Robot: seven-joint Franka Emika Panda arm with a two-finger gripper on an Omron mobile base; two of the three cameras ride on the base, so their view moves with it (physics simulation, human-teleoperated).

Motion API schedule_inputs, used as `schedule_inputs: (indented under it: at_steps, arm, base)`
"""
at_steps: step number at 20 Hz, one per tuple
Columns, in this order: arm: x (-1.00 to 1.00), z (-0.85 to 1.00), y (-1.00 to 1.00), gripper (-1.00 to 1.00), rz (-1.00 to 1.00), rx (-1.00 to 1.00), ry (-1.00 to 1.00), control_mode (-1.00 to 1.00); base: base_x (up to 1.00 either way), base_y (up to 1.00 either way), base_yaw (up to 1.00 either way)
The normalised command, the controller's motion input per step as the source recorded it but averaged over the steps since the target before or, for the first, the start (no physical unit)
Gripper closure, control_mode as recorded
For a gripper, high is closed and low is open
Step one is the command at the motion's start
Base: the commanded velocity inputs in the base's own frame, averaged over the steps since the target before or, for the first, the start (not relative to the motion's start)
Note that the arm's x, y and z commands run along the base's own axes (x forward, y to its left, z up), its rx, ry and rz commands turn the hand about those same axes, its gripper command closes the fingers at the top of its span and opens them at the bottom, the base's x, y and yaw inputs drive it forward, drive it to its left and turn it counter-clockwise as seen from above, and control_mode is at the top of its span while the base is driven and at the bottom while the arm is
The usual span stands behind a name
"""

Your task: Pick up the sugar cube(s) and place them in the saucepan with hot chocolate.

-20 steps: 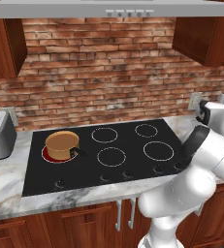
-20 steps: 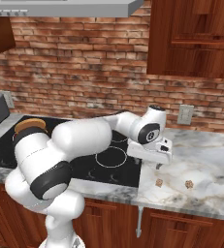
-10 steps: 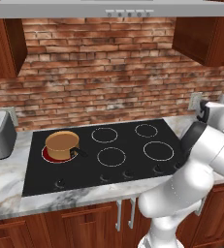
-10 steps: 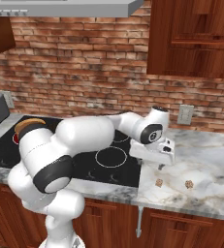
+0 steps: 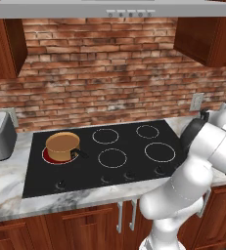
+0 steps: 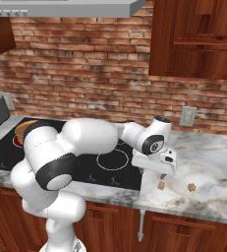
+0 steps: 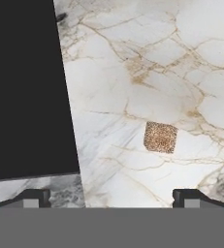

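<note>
While the small round copper-orange saucepan (image 5: 62,145) sits on the glossy black cooktop (image 5: 104,154), the hand (image 7: 112,197) hangs over veined white marble bench (image 7: 181,63). Fingers spread wide, speckled brown sugar cube (image 7: 160,137) between them, untouched.

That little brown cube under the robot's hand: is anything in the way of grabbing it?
Nothing visible is. In the hand view the sugar cube lies alone on bare marble counter, beside the black cooktop, with the open gripper above it. A second cube lies apart, farther from the cooktop.

Glossy white rounded arm (image 6: 85,142), dark joint rings, boxy white hand (image 6: 156,164)
</note>
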Motion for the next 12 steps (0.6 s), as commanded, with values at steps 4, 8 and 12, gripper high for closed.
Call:
schedule_inputs:
  at_steps: [4,8,12]
  arm:
    - [0.00,0.00,-0.27,-1.00,0.00,0.00,0.00,-1.00]
    - [0.00,-0.01,-0.30,-1.00,0.00,0.00,0.00,-1.00]
    - [0.00,-0.10,-0.08,-1.00,0.00,0.00,0.00,-1.00]
  base:
    - [0.00,0.00,0.00]
    - [0.00,0.00,0.00]
    - [0.00,0.00,0.00]
